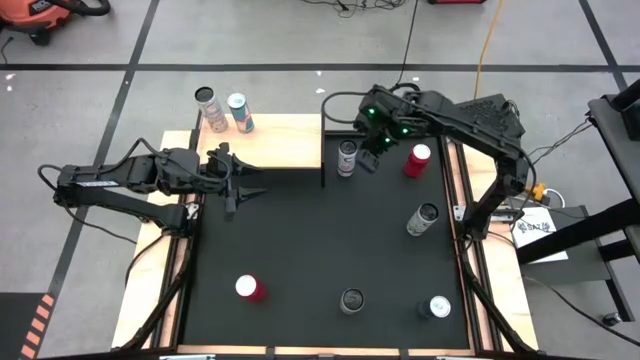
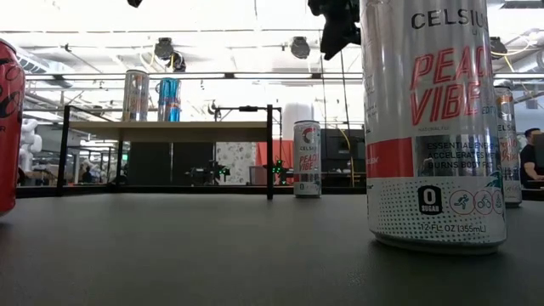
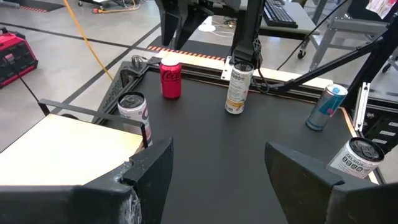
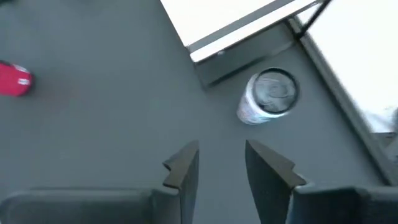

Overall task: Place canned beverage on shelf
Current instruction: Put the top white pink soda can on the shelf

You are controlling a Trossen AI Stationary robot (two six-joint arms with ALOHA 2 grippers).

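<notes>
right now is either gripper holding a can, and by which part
Nothing is held. The left gripper is open over the shelf edge; the right gripper is open above the white can.

High cam straight down, low cam table-level, 2 wrist cams; all share shelf (image 1: 265, 145).

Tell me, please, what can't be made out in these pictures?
- Low view: the near white can is cut off by the top edge; the red can by the left edge.
- Right wrist view: motion blur hides the label of the can beside the shelf.
- High view: can labels are too small to read.
</notes>
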